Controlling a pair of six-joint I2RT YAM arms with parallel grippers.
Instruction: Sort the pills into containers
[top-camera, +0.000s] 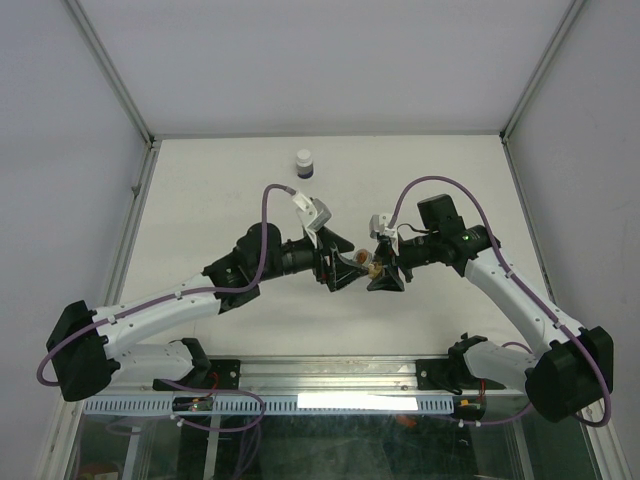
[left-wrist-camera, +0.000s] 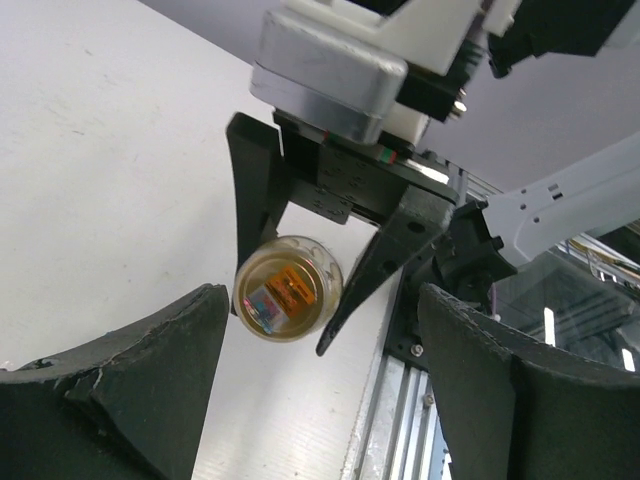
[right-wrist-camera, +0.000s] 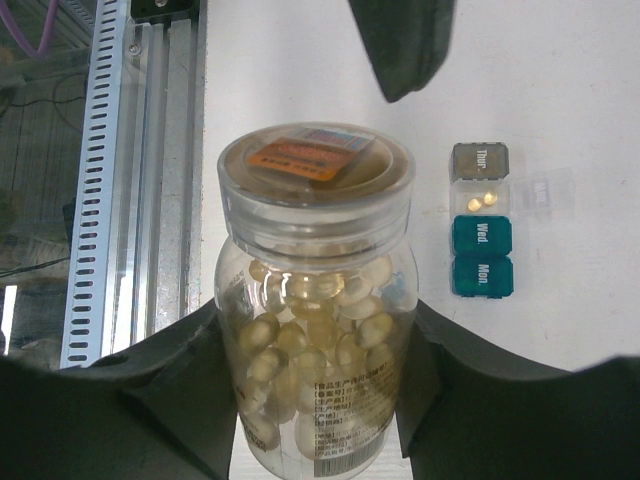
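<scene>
Pills (right-wrist-camera: 310, 330), pale amber and many, fill most of a clear bottle (right-wrist-camera: 318, 425) at the centre of the right wrist view. The right gripper (top-camera: 385, 268) has its jaws closed partway on the bottle's body, one finger on each side. The clear cap (right-wrist-camera: 315, 178), with an orange label on top, looks seated on the neck. The left gripper (top-camera: 342, 268), at the middle of the overhead view, faces the cap with jaws spread wide and nothing between them; in its own view the cap lies just beyond its fingertips, untouched. The containers (right-wrist-camera: 481, 258) lie in a row on the table (right-wrist-camera: 570, 90) at the right of the right wrist view. At the top is a shut grey cell (right-wrist-camera: 479, 160). Below it is a clear cell (right-wrist-camera: 501, 192), its flap open to the right, holding two loose pills (right-wrist-camera: 481, 202). Below that are two shut teal cells. A small white-capped bottle (top-camera: 304, 163) stands well apart at the upper centre of the overhead view. The sorting seems barely begun: one cell has a couple of pills, the others are shut, and the cap must come off before more can be taken.
</scene>
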